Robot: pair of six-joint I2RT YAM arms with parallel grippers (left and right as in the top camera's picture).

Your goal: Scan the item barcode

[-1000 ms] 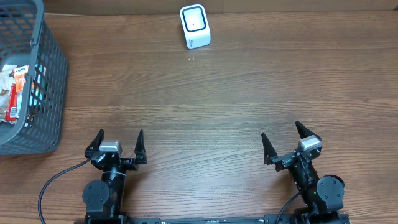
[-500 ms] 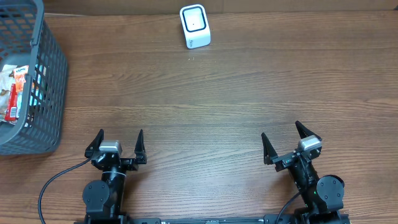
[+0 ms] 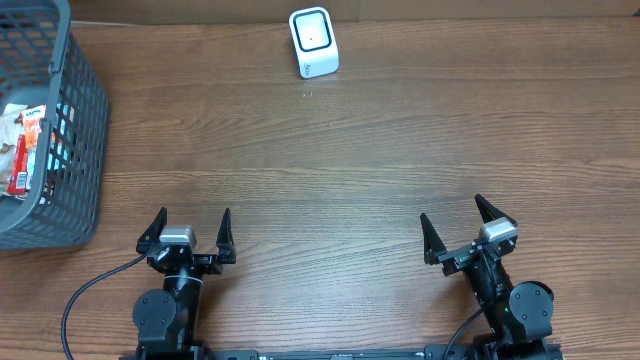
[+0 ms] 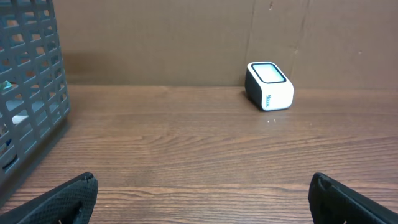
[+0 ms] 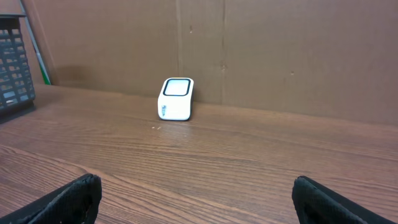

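Overhead showed our left gripper [image 3: 193,215] and right gripper [image 3: 450,208] gaping and empty, low in frame. Packets [image 3: 25,150] lay in the grey basket [image 3: 88,120] at upper left. We judged that pinching one by its edge would keep its barcode clear for the scanner [image 3: 313,42], top centre.

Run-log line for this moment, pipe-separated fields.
left gripper: open, empty | right gripper: open, empty | items: in basket | scanner: far edge | scan: not started
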